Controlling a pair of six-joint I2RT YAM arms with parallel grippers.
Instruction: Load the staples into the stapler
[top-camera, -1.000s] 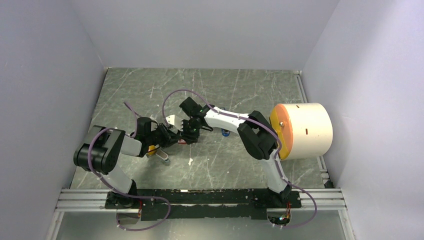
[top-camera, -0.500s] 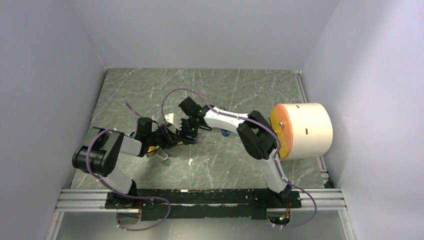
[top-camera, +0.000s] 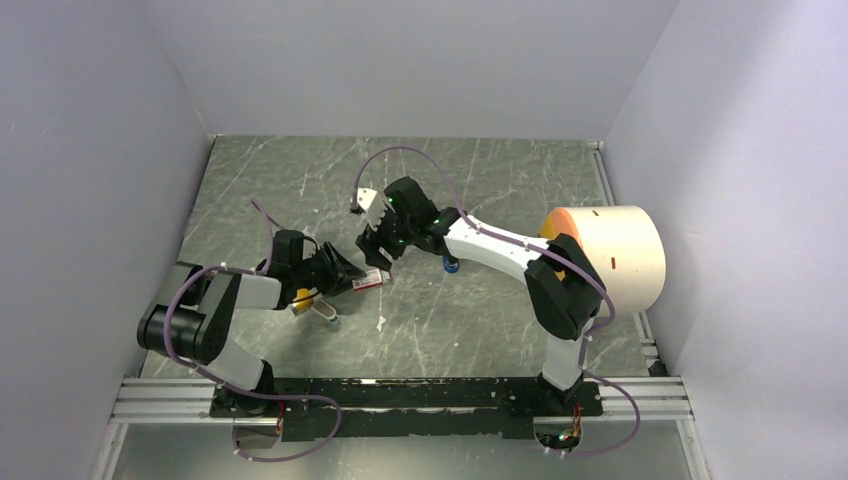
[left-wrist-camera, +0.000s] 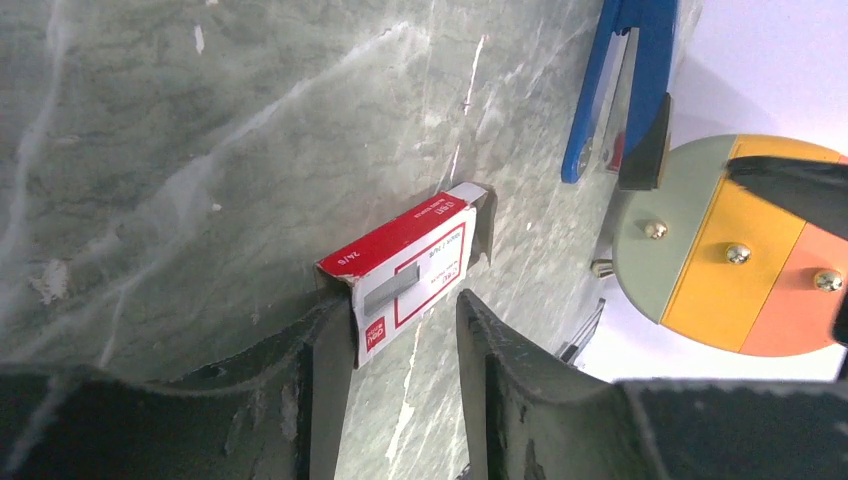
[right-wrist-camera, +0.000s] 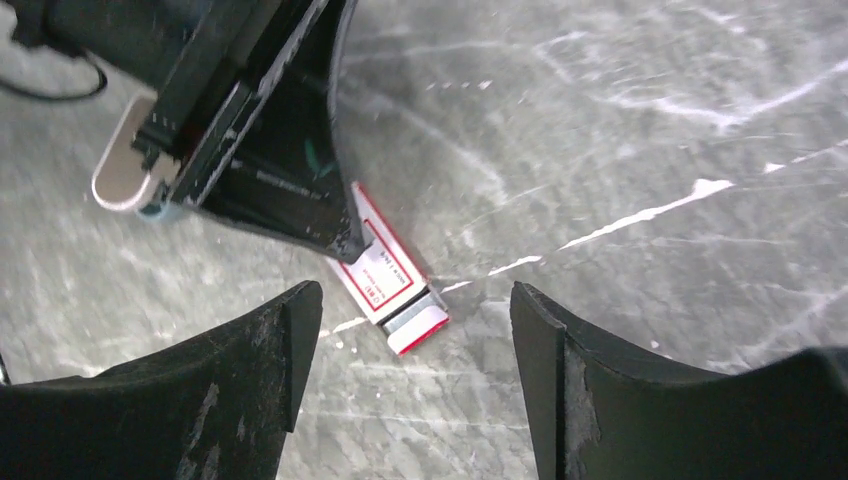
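1. Red-and-white box (top-camera: 370, 281) lay flat near the middle of the grey-green marbled worktop (top-camera: 480, 180). Its grey tray (right-wrist-camera: 415, 312) poked out of one end, and whether the staples lay in that tray could not be told.
2. The left gripper (left-wrist-camera: 400, 340) sat low at the box's closed end with its jaws parted. One finger (left-wrist-camera: 325, 370) lay against the box's side and the other stood clear of it, so the box was not pinched.
3. The right gripper (right-wrist-camera: 415, 295) hovered above the box, its fingers spread wide, nothing between them and neither touching the box.
4. The stapler (left-wrist-camera: 650, 60), blue with black parts, lay on the worktop beyond the box toward the right edge, apart from it. From above it was mostly hidden under the right arm.
5. A cream cylinder (top-camera: 610, 260) with an orange face lay on its side at the right edge.
6. A small orange-yellow block (top-camera: 300, 298) sat beside the left wrist, on the side toward the near edge.
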